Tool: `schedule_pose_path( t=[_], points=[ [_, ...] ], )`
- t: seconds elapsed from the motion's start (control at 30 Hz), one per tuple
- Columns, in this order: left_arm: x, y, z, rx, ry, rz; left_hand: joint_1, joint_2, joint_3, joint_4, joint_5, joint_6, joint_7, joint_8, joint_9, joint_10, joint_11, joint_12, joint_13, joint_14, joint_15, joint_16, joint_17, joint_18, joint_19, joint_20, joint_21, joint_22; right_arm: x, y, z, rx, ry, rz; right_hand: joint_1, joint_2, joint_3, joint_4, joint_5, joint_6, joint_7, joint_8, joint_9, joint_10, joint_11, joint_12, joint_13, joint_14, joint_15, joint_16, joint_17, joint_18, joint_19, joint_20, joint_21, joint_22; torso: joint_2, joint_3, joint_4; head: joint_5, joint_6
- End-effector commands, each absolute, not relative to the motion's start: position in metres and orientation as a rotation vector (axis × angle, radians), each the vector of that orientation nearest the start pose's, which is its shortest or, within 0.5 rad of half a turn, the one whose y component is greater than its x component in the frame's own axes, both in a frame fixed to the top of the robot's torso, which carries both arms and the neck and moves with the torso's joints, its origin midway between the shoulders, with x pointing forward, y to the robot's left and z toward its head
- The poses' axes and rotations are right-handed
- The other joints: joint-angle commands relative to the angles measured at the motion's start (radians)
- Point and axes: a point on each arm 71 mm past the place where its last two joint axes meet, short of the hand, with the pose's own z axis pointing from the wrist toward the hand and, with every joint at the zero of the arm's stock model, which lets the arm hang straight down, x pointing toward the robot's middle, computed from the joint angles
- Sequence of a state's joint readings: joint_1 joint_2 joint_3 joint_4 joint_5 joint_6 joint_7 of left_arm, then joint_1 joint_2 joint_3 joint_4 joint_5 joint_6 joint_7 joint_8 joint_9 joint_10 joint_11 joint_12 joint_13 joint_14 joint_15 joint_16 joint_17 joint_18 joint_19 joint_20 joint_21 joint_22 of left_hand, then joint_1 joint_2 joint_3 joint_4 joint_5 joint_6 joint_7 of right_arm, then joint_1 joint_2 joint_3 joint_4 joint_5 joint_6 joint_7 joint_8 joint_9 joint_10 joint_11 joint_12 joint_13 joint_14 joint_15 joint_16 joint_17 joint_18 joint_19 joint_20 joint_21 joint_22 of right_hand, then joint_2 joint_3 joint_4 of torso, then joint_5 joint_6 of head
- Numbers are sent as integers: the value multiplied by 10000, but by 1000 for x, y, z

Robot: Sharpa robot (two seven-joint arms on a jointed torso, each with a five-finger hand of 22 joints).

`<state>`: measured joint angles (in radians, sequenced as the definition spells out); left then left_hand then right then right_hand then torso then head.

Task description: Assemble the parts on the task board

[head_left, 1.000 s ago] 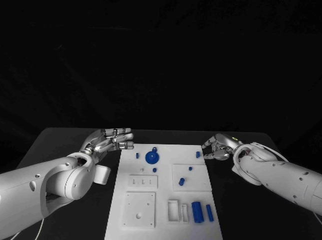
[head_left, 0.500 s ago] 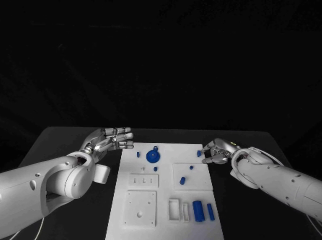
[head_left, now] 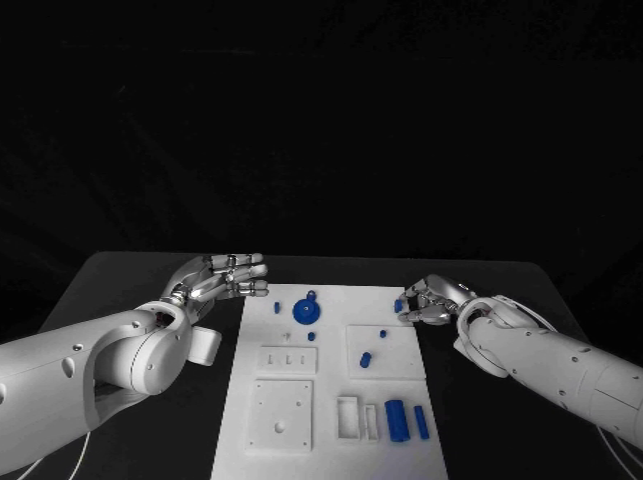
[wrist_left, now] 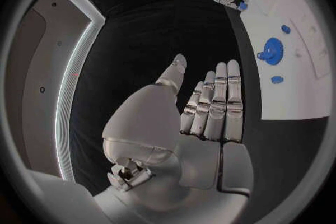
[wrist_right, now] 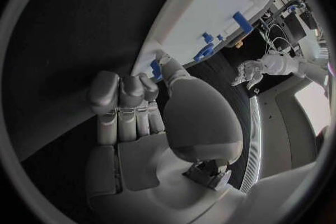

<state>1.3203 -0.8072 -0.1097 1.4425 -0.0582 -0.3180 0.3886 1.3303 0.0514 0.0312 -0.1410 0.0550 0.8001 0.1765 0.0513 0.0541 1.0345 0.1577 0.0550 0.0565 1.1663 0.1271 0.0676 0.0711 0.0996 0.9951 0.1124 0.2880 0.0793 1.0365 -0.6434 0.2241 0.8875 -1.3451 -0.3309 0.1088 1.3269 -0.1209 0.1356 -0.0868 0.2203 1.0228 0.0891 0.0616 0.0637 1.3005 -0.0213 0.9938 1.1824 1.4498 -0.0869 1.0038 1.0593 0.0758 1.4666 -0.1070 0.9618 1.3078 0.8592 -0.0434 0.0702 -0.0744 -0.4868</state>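
The white task board (head_left: 328,380) lies in the middle of the black table. At its far right corner stands a small blue part (head_left: 399,305). My right hand (head_left: 428,299) has its fingers curled right beside that part; in the right wrist view the thumb tip and a finger flank the small blue part (wrist_right: 155,69), and I cannot tell whether they grip it. My left hand (head_left: 223,278) hovers off the board's far left corner, fingers straight and together, holding nothing. A blue disc with a knob (head_left: 305,312) sits at the board's far middle.
Small blue pegs (head_left: 277,309) (head_left: 364,360) stand on the board. A blue cylinder (head_left: 395,420) and a blue bar (head_left: 421,423) lie near its front right. White raised blocks (head_left: 279,417) (head_left: 287,361) occupy the left half. Bare black table (head_left: 134,280) flanks the board.
My right hand has moved left, closing in on the small blue part at the far right corner. My left hand has stayed where it was.
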Motion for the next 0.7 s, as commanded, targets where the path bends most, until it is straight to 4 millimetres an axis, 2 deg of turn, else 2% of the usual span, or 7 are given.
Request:
schedule_pose_path(
  t=[0.03, 0.33, 0.7],
  points=[
    [516, 213, -146, -9560, 14081, -15027, -25, 46, 4, -37, 50, -38, 3, 35, 1, -90, 0, 48, 15, -73, -3, -40, 4, -72, -65, -1, 36, -13, 569, -308, -232, 2472, 15645, 5080, 17, 117, 63, 72, -98, -51, 42, 4, -11, 0, 56, 48, 11, 39, 25, 32, 15, -63, 327, 46, 14, 1257, 1, -4, 0, -11, -2],
    [516, 213, -146, -9557, 14095, -15037, -20, 44, -1, -26, 51, -68, 6, 33, 0, -96, 3, 49, 16, -73, -3, -41, 4, -71, -65, 2, 37, -13, 570, -304, -234, 2599, 15723, 5187, 2, 131, 200, 102, -138, -11, 38, 7, -10, 3, 56, 71, 20, 41, 28, 51, 33, -58, 326, 53, 38, 1261, 0, 6, -11, 2, 0],
    [517, 212, -147, -9550, 14145, -15042, -20, 44, -1, -26, 51, -68, 6, 33, 0, -96, 3, 49, 16, -73, -3, -41, 4, -71, -65, 2, 37, -13, 572, -293, -239, 2498, 16195, 5584, -66, 250, 290, -11, -174, 138, -50, 7, -9, -6, -10, 87, 40, 30, -27, 51, 48, -95, 299, 5, 75, 1267, -4, 8, -12, -1, 14]
  ],
)
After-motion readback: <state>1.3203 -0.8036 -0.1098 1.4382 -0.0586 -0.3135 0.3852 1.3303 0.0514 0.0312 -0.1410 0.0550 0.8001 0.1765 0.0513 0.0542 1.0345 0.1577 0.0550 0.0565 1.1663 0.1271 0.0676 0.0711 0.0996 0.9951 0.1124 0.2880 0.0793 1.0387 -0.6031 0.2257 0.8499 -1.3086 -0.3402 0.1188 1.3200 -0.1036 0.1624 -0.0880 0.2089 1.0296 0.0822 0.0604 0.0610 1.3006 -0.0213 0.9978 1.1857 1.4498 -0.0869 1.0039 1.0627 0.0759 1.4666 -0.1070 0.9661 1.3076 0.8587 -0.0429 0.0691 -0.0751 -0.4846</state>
